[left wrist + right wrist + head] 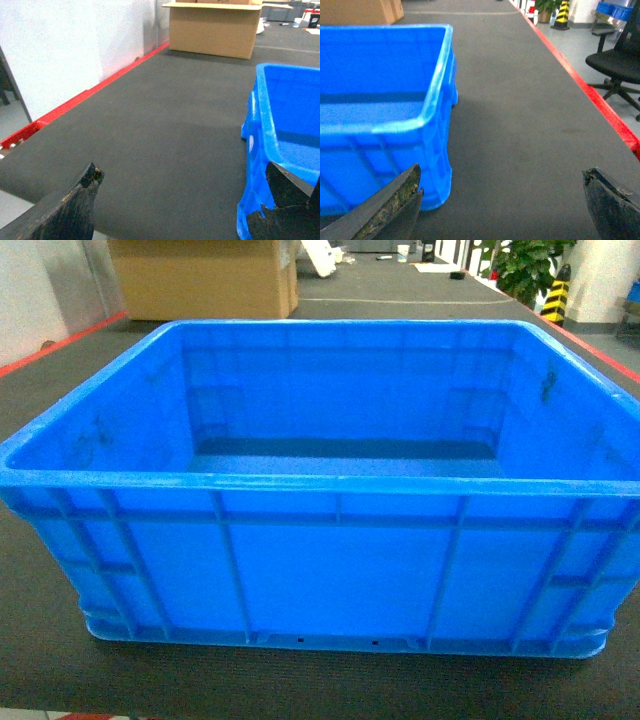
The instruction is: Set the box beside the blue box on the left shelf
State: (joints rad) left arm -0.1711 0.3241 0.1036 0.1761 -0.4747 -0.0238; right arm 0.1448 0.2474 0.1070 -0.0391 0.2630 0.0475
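- Left gripper (pixel 180 200) is spread wide with nothing between its dark, worn fingers (pixel 82 192); it hangs low beside the box's left near corner, one finger out over the mat and the other against or just in front of the box wall, contact not clear.
- Right gripper (pixel 502 200) is likewise wide open and empty, low beside the box's right near corner, one finger by the corner and the other out over the mat.
- Box (pixel 320 490), the large blue open-top crate, sits upright and empty on the dark mat (pixel 30 640), directly ahead in the head view, unheld.
- My reading is that the pickup step is in hand: both arms flank the crate but neither has hold.
- Next move likely calls for each gripper to close in on the rim or side wall at its own end, evenly, so the crate lifts level.
- No shelf appears in any view, so carrying comes after.
- Count: one blue crate near, one cardboard box (pixel 205 280) behind it, one office chair (pixel 617 65) off to its right, one striped cone (pixel 563 12) and potted plant (pixel 525 265) beyond; some blue shape far right is unclear.
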